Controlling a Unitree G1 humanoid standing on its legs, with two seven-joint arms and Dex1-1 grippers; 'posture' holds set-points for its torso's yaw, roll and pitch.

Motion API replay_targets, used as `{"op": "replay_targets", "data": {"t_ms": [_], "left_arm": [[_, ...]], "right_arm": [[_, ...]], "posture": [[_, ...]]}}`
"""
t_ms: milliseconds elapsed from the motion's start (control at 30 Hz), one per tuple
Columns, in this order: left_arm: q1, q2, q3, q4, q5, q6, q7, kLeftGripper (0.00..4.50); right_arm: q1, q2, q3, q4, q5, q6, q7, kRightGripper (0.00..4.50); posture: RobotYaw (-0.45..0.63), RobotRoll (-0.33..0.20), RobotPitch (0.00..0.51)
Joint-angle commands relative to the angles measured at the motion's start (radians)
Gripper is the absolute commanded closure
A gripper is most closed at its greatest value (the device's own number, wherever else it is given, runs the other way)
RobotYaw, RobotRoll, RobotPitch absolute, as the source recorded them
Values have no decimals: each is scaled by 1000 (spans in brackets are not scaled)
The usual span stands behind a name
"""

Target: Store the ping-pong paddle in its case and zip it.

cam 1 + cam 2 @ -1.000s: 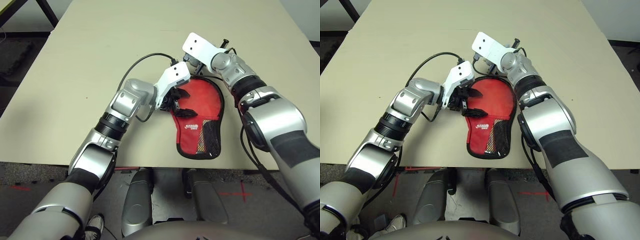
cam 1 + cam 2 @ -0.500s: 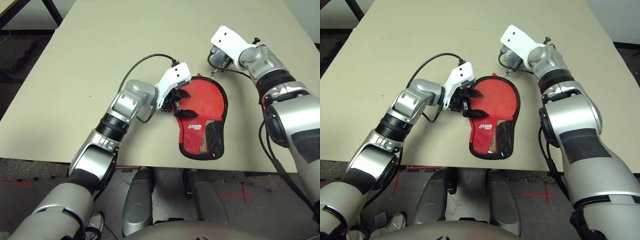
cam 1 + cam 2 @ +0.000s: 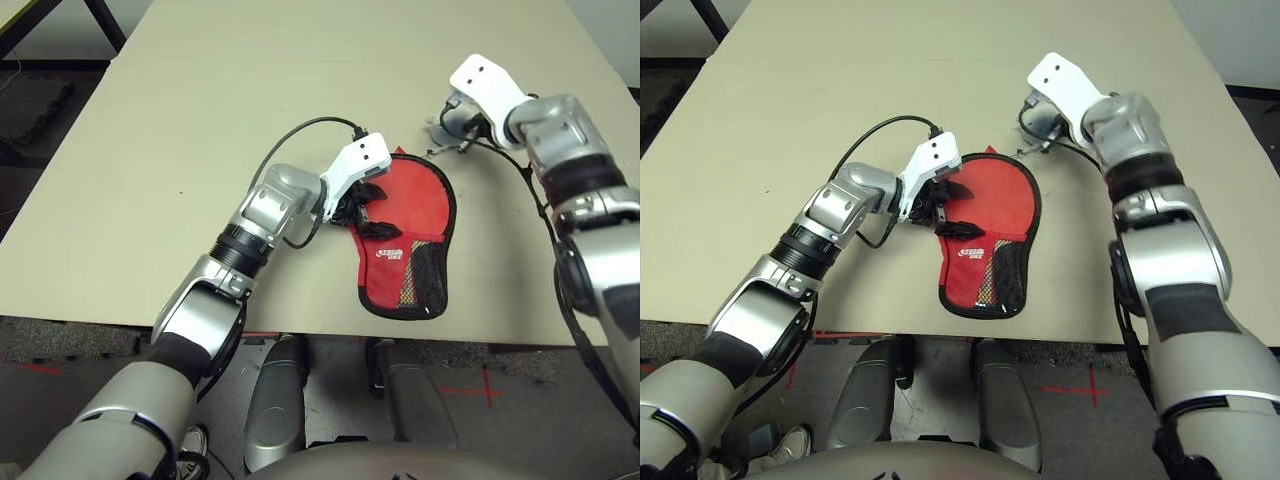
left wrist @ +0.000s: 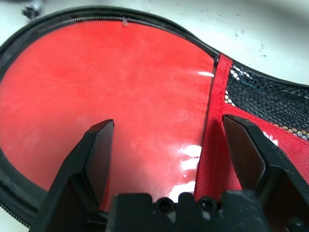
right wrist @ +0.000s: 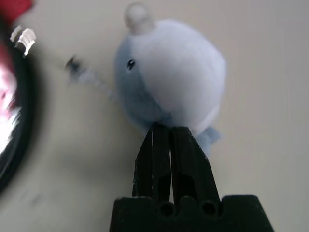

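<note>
A beige table (image 3: 200, 110) carries the red case (image 3: 405, 235) near its front edge at centre, with a grey-white soft toy (image 5: 169, 77) just beyond the case's upper right.

Case (image 3: 405, 215): red, black zipper edging, black mesh pocket, white logo. Surface (image 3: 200, 110): plain beige. Soft lump (image 5: 171, 77): grey-white.
</note>
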Motion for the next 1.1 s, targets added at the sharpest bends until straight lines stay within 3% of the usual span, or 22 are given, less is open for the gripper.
{"op": "replay_targets", "data": {"t_ms": [33,300,500,733,1100], "left_arm": [[22,0,-32,38,25,8,-7,0],[14,-5,-33,62,32,-3,-16,0],[4,-14,-30,98,37,-21,-16,0],[-3,-25,-28,136,42,-42,-15,0],[-26,-36,-27,197,53,-70,-13,0]], "right_arm": [[121,-76,5,-251,12,161,69,4457],[279,-273,42,-665,61,361,196,4457],[320,-414,63,-929,185,521,290,4457],[331,-508,65,-1071,334,622,311,4457],[494,-684,-12,-1240,558,657,317,4457]], "posture": [[-90,0,231],[-120,0,234],[-145,0,237],[-177,0,241],[-201,0,243]]}}
